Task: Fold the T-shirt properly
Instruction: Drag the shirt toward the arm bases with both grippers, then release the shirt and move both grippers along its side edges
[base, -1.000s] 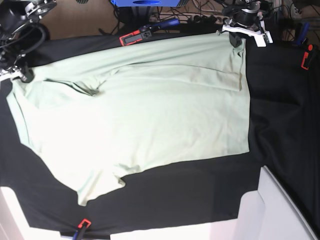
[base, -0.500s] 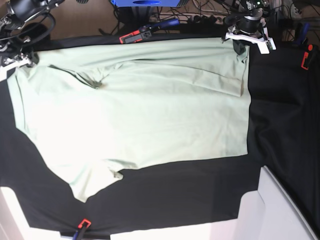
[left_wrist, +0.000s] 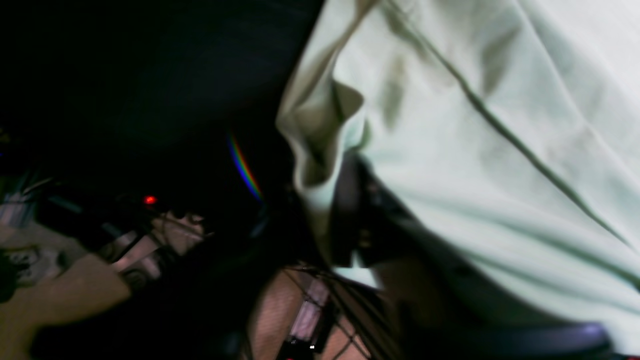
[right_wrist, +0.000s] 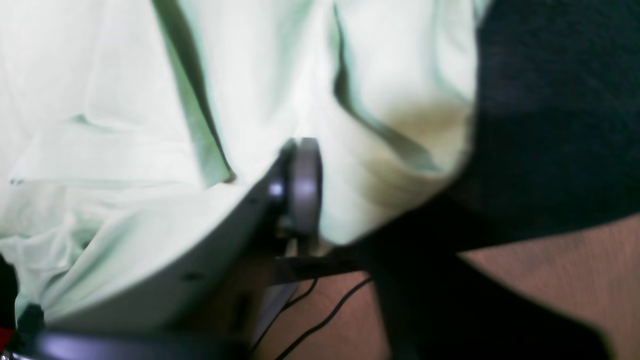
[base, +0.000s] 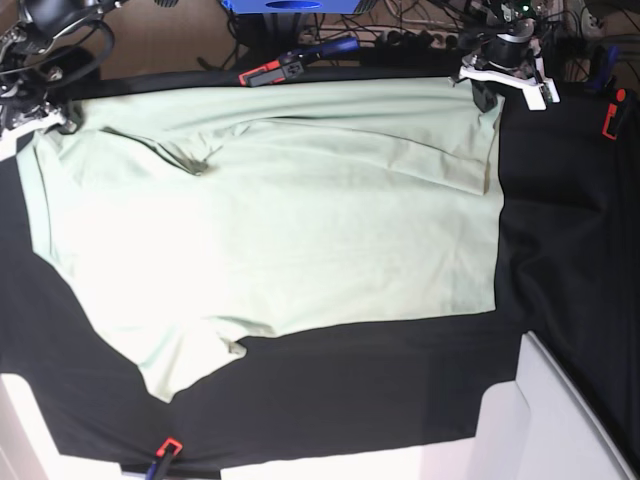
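The pale mint T-shirt (base: 270, 210) lay spread flat across the black cloth (base: 400, 380) on the desk, its far side folded over. At its far corners, upper left and upper right, the right gripper (base: 45, 118) and left gripper (base: 487, 92) met the fabric; whether either one's fingers were spread or pinching it could not be told.

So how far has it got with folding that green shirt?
Early days. Done: the T-shirt lies spread almost flat on the black cloth, one sleeve sticking out at the near edge. In hand: the left gripper and right gripper sit at its two far corners; whether they are gripping or letting go is unclear. Left: only the far side is folded over yet, so the near sleeve and the rest of the body remain to be folded.
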